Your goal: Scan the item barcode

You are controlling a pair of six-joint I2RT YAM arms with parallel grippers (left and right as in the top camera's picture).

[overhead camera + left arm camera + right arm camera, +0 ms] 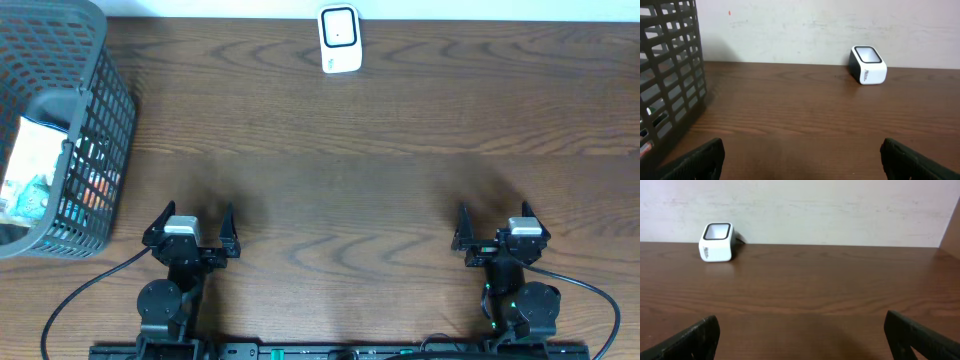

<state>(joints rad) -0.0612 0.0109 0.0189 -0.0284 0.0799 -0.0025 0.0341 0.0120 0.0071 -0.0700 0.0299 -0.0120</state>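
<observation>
Items for scanning lie in the dark mesh basket [100, 140] at the left end of the bench [400, 150], a pale packet [28, 165] uppermost; what lies under it is hard to make out through the mesh. The white scanner [340, 40] stands at the far edge of the bench, well apart from the basket, its window tilted upward. The 2 pincers are released and grasp nothing: the left pincer [195, 222] sits near the basket and the right pincer [495, 225] at the other side, each with jaws spread wide over bare wood.

The step in hand looks like the 1st pick, and the left arm is the natural one for it. It should come in over the rim from above, take the packet by an edge so no printed face is covered, and lift it straight clear of the mesh. Where the barcode sits cannot be told, so the packet may need turning before it meets the window.
</observation>
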